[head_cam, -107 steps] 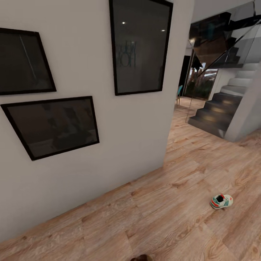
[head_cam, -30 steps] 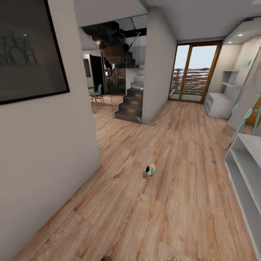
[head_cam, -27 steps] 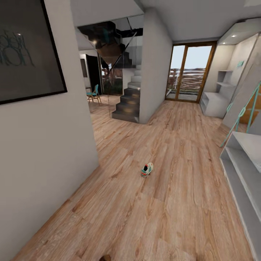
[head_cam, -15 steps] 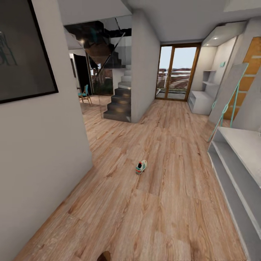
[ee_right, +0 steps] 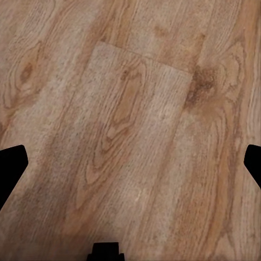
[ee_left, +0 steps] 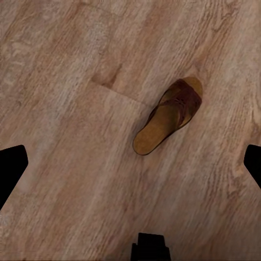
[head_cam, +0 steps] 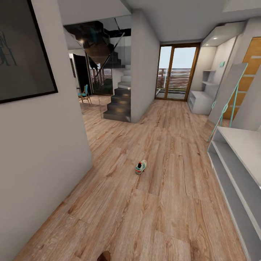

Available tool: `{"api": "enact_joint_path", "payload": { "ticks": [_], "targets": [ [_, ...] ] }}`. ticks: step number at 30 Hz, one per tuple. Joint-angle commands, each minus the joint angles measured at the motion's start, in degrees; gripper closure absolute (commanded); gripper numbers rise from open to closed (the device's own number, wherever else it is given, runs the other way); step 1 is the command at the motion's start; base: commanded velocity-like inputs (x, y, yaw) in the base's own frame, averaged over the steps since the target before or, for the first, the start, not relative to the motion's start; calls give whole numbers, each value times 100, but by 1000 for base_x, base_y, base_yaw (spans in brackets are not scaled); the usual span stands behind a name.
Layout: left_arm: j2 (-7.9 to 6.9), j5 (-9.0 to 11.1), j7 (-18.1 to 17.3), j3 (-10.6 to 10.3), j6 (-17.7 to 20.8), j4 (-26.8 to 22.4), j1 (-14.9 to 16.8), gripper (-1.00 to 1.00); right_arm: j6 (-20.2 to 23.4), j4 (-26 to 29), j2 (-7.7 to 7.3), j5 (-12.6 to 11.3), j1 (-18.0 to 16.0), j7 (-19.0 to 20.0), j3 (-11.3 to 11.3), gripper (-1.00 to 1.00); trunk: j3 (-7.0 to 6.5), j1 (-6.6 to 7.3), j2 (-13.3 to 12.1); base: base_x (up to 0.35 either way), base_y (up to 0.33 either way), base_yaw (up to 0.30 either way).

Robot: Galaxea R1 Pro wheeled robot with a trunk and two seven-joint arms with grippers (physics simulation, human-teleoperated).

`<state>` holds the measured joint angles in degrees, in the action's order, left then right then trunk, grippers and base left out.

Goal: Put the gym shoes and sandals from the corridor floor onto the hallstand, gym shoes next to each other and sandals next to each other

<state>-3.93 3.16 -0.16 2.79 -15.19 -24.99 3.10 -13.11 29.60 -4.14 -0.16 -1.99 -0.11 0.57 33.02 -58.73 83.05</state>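
While both hands gape empty, sandal (ee_left: 169, 116) on floor (ee_left: 65, 81) beneath left hand (ee_left: 130, 163)

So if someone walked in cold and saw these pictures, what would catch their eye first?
Probably the lone white and green sneaker sitting in the middle of the wood floor of the corridor. Next, the brown sandal lying flat on the planks under the left arm's camera, and the pale grey shoe rack along the right wall, with nothing visible on it.
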Motion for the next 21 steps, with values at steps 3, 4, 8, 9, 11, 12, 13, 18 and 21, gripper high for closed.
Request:
{"api": "enact_joint_path", "payload": {
  "ticks": [3, 4, 8, 9, 11, 12, 13, 18, 21],
  "targets": [
    [-15, 19, -2, -9, -6, -21, 17, -100, -20, -1, -2, -2, -3, -4, 5, -100, 5, 0, 3, 0, 0, 0],
    [-20, 12, -2, -11, -2, -36, 25, -100, -21, 0, -4, -2, -3, -5, 5, -100, 5, 0, 3, 0, 0, 0],
    [-102, -42, 42, -23, 46, -128, 301, -100, -64, 118, -15, 23, -14, -50, 5, -100, 5, 0, 3, 0, 0, 0],
    [-122, -46, 44, -27, 56, -125, 372, -100, -72, 188, -19, 25, -19, -80, 5, -100, 5, 0, 3, 0, 0, 0],
    [-157, -52, 50, -35, 70, -115, 522, -100, -84, 362, -26, 28, -35, -172, 5, -100, 5, 0, 3, 0, 0, 0],
    [-170, -52, 52, -38, 75, -109, 596, -100, -86, 458, -31, 31, -48, -237, 5, -100, 5, 0, 3, 0, 0, 0],
    [-181, -52, 53, -41, 81, -104, 668, -100, -88, 555, -35, 31, -65, -316, 5, -100, 5, 0, 3, 0, 0, 0],
    [-209, -47, 45, -49, 102, -85, 989, -100, -98, 1023, -44, 29, -214, -801, 0, -100, 5, 0, 3, 0, 0, 0],
    [-209, -45, 27, -54, 121, -79, 1129, -100, -92, 1275, -43, 24, -349, -1008, -6, -100, 5, 0, 3, 0, 0, 0]
  ]
}}
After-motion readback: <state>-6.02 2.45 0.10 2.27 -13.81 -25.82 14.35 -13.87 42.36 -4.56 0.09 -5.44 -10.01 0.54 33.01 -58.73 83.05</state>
